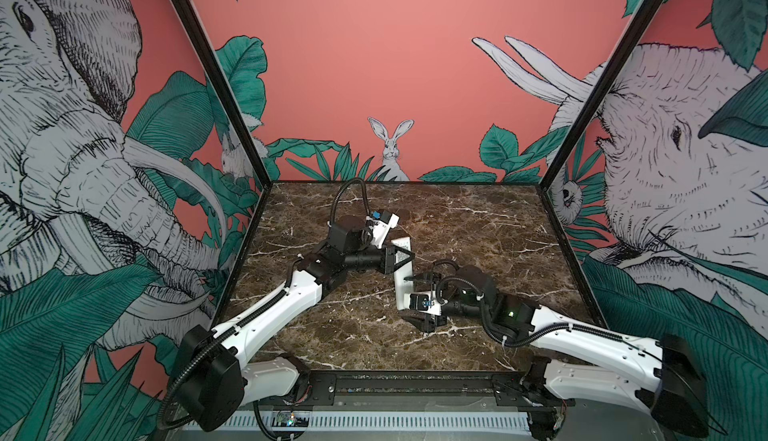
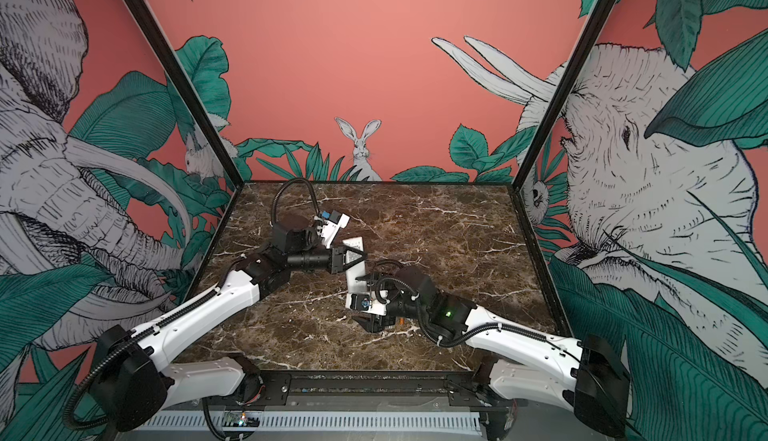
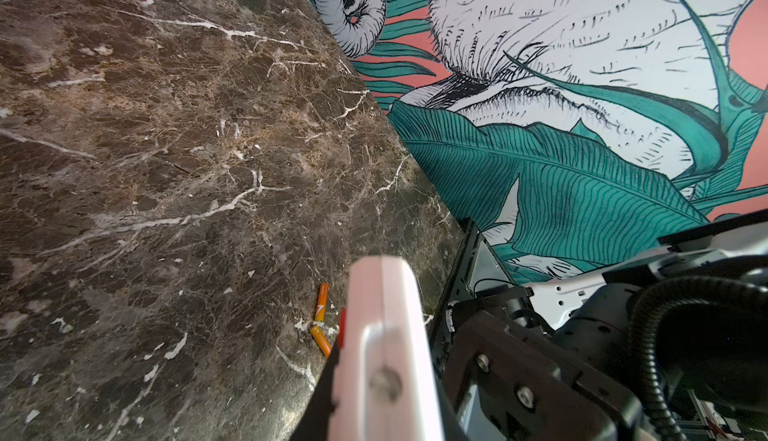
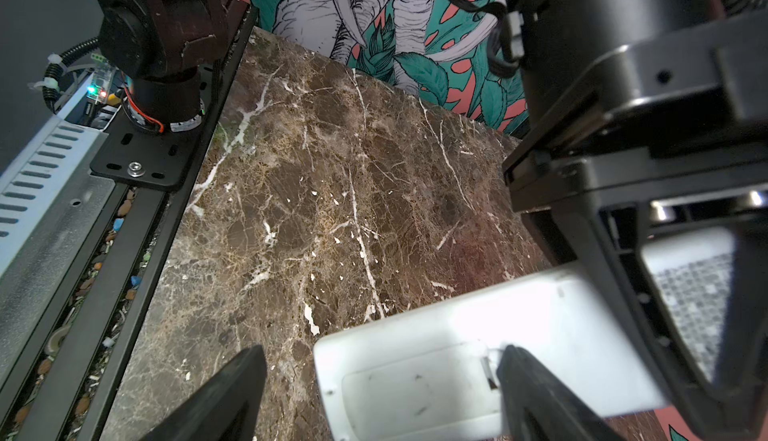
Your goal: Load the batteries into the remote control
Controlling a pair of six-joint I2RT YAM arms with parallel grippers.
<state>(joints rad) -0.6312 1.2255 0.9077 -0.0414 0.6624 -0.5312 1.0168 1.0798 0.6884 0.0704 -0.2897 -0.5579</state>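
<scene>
My left gripper (image 1: 401,257) (image 2: 353,257) is shut on the long white remote control (image 1: 404,281) (image 2: 354,276) and holds it above the middle of the table. In the left wrist view the remote (image 3: 386,326) runs out between the jaws with a red button on its edge. The right wrist view shows its plain back with the battery cover (image 4: 415,385) in place. My right gripper (image 4: 382,353) (image 1: 415,299) is open around that end; one fingertip (image 4: 513,362) touches the cover's latch. The batteries, two slim orange cylinders (image 3: 321,302) (image 3: 323,340), lie end to end in a V on the marble.
The brown marble table (image 1: 478,227) is walled by patterned panels at the back and both sides. A black rail (image 4: 137,218) with the arm bases runs along the front edge, with small debris in its gap. The right forearm (image 1: 582,335) lies low over the table's front right.
</scene>
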